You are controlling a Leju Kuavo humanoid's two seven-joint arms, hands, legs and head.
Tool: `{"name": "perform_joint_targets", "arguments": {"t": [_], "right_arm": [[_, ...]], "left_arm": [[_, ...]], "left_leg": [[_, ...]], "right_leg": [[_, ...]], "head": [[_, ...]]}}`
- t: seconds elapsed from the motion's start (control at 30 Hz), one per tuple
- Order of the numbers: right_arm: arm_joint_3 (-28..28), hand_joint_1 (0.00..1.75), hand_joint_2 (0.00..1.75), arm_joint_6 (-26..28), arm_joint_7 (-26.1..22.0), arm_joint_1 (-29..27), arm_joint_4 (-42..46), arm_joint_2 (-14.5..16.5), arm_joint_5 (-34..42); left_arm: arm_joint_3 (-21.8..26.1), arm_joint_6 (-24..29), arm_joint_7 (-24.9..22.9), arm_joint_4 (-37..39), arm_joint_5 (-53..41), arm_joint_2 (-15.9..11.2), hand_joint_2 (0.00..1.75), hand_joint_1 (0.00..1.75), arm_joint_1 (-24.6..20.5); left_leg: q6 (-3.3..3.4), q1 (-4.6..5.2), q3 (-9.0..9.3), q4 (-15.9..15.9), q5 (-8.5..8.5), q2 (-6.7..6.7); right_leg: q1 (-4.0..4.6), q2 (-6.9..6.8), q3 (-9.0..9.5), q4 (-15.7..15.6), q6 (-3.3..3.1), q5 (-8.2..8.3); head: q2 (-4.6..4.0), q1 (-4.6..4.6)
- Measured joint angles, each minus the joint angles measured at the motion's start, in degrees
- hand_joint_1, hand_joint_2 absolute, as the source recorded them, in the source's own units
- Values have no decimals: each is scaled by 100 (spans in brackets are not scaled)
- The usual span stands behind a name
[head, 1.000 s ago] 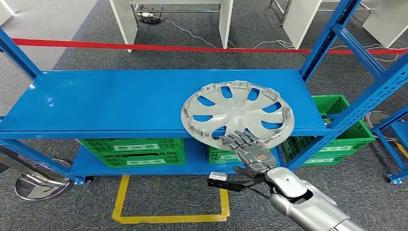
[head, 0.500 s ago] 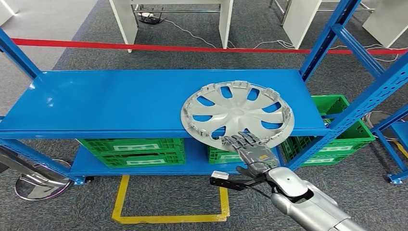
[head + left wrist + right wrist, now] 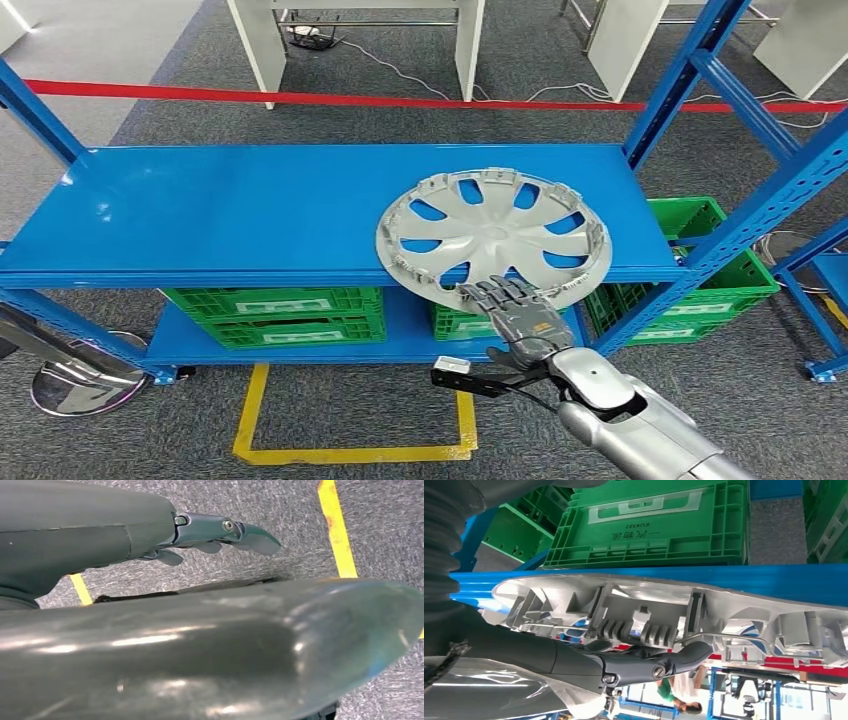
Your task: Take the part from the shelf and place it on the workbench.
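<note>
The right hand (image 3: 520,312) rests with spread fingers on the hubcap (image 3: 493,232) at its 6 o'clock rim, overhanging the shelf (image 3: 220,215); unclamped, it could tip off.

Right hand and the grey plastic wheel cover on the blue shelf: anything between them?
Nothing: in the head view the right hand already rests its fingers on the grey plastic wheel cover's near rim.

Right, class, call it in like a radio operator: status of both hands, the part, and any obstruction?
Right hand at the wheel cover near rim, grip unconfirmed. Left hand hanging over floor, empty. Cover flat on blue shelf, overhanging front edge. Nothing blocking.
</note>
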State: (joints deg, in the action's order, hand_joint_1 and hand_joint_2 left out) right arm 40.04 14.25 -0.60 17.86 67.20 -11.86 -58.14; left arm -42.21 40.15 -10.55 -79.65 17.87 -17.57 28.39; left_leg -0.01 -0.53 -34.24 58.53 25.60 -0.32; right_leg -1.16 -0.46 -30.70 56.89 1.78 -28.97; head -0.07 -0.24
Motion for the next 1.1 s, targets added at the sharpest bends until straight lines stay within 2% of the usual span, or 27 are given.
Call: {"name": "perform_joint_targets", "arguments": {"t": [0.37,1.1], "right_arm": [[-9,0,175,322,-1,142,-192,91,-124],[-127,0,175,272,238,337,-606,121,-413]], "left_arm": [[-20,11,-72,-44,-78,-70,0,0,18],[-65,11,-3,-50,49,-144,0,0,1]], "left_leg": [[0,0,0,0,0,0],[0,0,0,0,0,0]], "right_leg": [[0,1,-2,0,0,0],[0,-1,-1,0,0,0]], "head": [[1,1],[1,0]]}}
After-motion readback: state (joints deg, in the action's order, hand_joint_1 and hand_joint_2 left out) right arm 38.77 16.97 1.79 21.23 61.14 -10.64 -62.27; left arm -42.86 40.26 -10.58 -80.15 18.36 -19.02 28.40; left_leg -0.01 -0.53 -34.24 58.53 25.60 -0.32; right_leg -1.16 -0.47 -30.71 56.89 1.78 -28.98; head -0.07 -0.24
